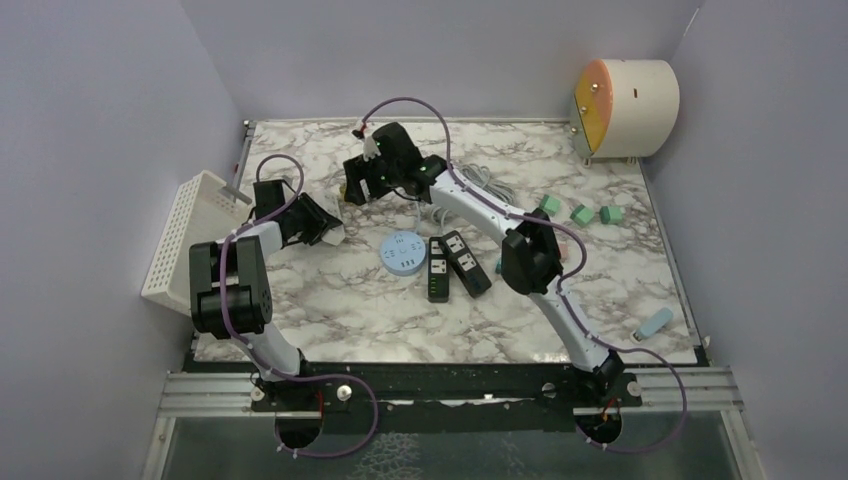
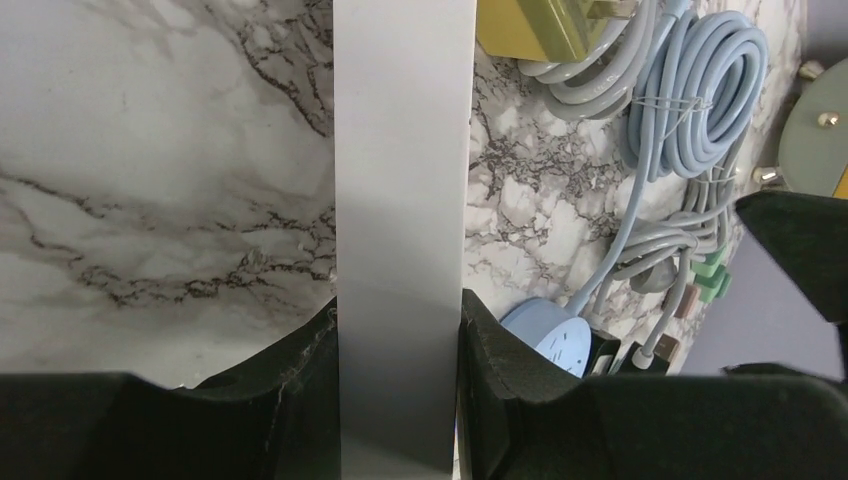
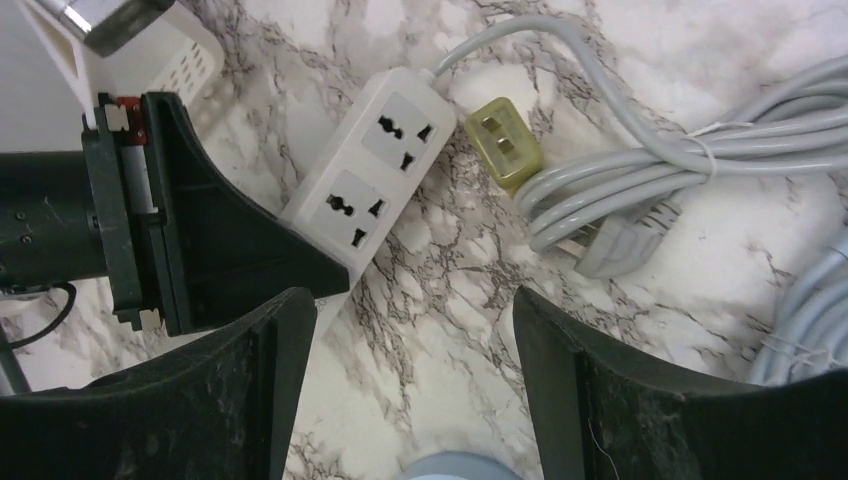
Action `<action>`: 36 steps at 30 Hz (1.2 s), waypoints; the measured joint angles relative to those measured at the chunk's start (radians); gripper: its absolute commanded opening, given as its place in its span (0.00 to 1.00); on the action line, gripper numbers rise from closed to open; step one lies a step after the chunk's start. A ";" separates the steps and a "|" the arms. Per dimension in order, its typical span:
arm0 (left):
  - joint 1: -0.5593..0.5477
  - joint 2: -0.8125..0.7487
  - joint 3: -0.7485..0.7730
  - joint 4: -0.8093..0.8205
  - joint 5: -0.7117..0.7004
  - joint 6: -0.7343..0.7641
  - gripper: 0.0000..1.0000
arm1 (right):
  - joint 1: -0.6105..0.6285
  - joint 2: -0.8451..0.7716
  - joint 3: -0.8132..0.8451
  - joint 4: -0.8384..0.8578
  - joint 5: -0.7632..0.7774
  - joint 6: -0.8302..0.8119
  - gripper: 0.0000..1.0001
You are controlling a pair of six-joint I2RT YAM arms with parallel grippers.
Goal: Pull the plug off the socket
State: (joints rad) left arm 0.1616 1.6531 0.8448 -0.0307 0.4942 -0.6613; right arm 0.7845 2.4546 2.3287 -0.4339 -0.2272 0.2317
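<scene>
A white power strip [image 3: 368,182] with two sockets lies on the marble table; both sockets show empty. My left gripper [image 2: 400,335] is shut on one end of the strip [image 2: 403,190]; it also shows in the top view [image 1: 318,222]. A yellow plug [image 3: 503,146] lies on the table just beside the strip's cable end, out of the sockets. It shows at the top edge of the left wrist view [image 2: 535,28]. My right gripper [image 3: 405,325] is open and empty, hovering over bare marble near the strip, in the top view [image 1: 362,186].
A blue round disc [image 1: 403,252] and two black power strips [image 1: 450,264] lie mid-table. Coiled light-blue cable [image 2: 690,95] lies beyond the plug. A white basket [image 1: 185,235] stands at the left edge, green blocks [image 1: 583,212] and a cream drum [image 1: 625,107] at the right.
</scene>
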 measured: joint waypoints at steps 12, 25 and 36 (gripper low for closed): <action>0.000 0.101 0.048 0.090 0.062 -0.022 0.00 | 0.021 0.141 0.043 0.128 0.001 -0.211 0.88; 0.001 0.101 0.043 0.098 0.065 -0.022 0.00 | -0.010 0.278 0.155 0.380 -0.153 -0.364 0.84; 0.001 0.101 0.032 0.112 0.070 -0.018 0.00 | -0.051 0.342 0.186 0.346 -0.272 -0.401 0.10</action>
State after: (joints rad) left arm 0.1627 1.7546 0.8768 0.0814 0.5644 -0.6796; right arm 0.7330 2.7968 2.5145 -0.0875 -0.4988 -0.1696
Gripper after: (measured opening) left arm 0.384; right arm 0.499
